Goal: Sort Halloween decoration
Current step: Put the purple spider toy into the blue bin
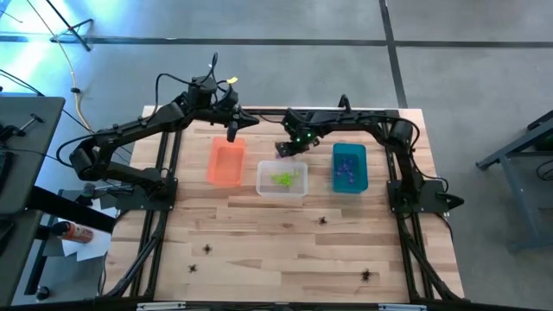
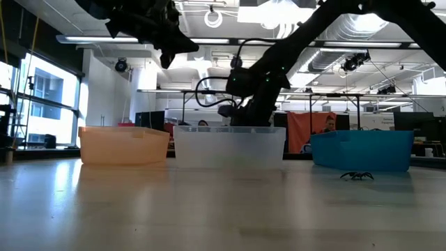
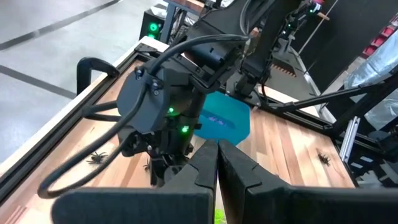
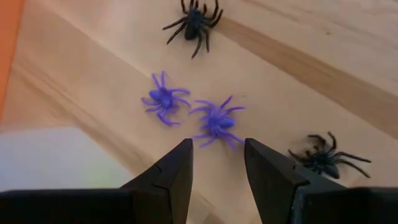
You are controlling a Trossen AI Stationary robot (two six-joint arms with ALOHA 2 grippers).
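R gripper [image 4: 217,163] hangs low over the table [image 1: 285,250] just behind the clear bin [image 1: 282,179], fingers apart w/ nothing between them — two purple spiders [image 4: 216,121] lie on the wood right ahead of its tips, side by side, not touching. One black spider [image 4: 196,20] sits farther off and another black one [image 4: 323,158] lies just beside the right finger. L gripper [image 3: 217,171] is held up over the far edge of the orange bin [image 1: 225,161], fingers pressed together, empty. Green spiders [image 1: 283,179] are in the clear bin; the teal bin [image 1: 349,168] holds small bits, prob. purple — too tiny to be sure. More black spiders [image 1: 367,276] are scattered on the near part of the table, well apart.
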